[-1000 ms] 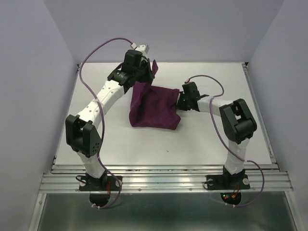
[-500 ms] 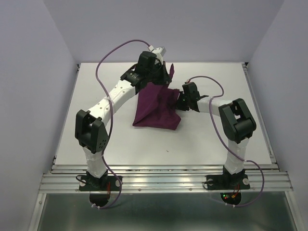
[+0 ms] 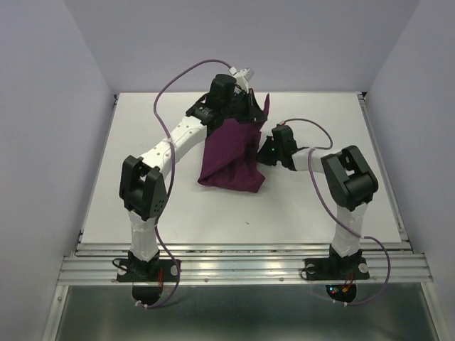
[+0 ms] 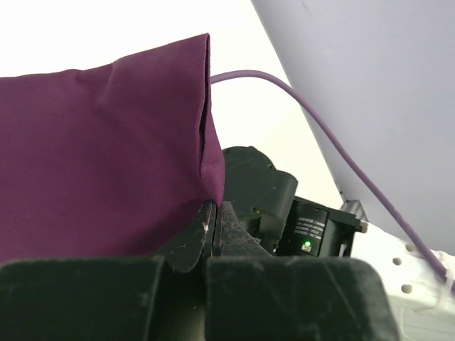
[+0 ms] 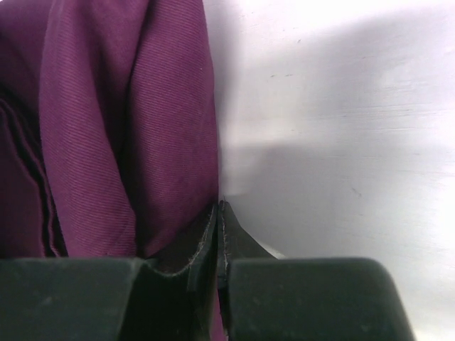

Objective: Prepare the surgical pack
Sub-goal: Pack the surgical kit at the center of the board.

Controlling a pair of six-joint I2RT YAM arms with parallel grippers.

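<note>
The surgical pack shows only as a deep-purple cloth wrap (image 3: 229, 160) bundled at the table's middle; whatever it holds is hidden. My left gripper (image 3: 254, 106) is shut on a lifted corner of the cloth above the bundle's far right, and the left wrist view has its jaws (image 4: 215, 207) pinched on the fold (image 4: 99, 149). My right gripper (image 3: 268, 153) sits low against the bundle's right edge. Its jaws (image 5: 219, 207) stand together with the cloth (image 5: 128, 128) on their left and a sliver of purple between them.
The white table (image 3: 320, 206) spreads round the bundle, with walls at the left, back and right. The two arms reach close together over the bundle's far right corner, and the right arm's black wrist (image 4: 259, 188) lies just under my left jaws.
My left gripper has swung right across the back of the bundle, carrying the cloth corner with it and folding the wrap narrower. The right gripper has stayed at the right edge.
</note>
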